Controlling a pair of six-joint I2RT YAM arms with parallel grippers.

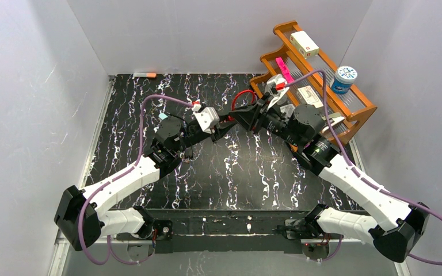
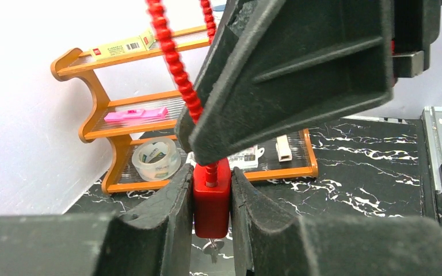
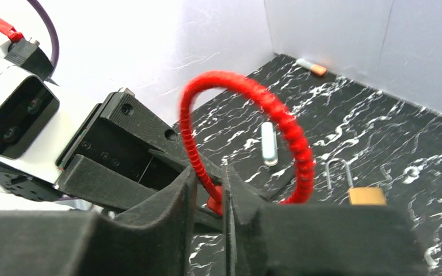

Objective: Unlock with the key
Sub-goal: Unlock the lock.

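Observation:
A red padlock (image 2: 211, 201) hangs above the table with my left gripper (image 2: 211, 175) shut on the sides of its body. A small silver key (image 2: 212, 246) sticks out of the lock's underside. The lock's red ribbed cable shackle (image 3: 288, 132) loops upward and shows in the top view as a red cable (image 1: 243, 96). My right gripper (image 3: 209, 172) comes in from the opposite side. Its fingers (image 2: 299, 75) straddle one leg of the cable just above the lock body, and a narrow gap still shows beside the cable. Both grippers meet at mid-table, left gripper (image 1: 228, 122) and right gripper (image 1: 239, 115).
A brass padlock (image 3: 365, 194) with a raised steel shackle lies on the black marbled table, near a small white stick (image 3: 269, 144). A marker (image 1: 144, 75) lies at the back wall. An orange wooden rack (image 1: 357, 118) at back right holds a tape roll (image 2: 156, 158), boxes and a blue tub (image 1: 343, 79).

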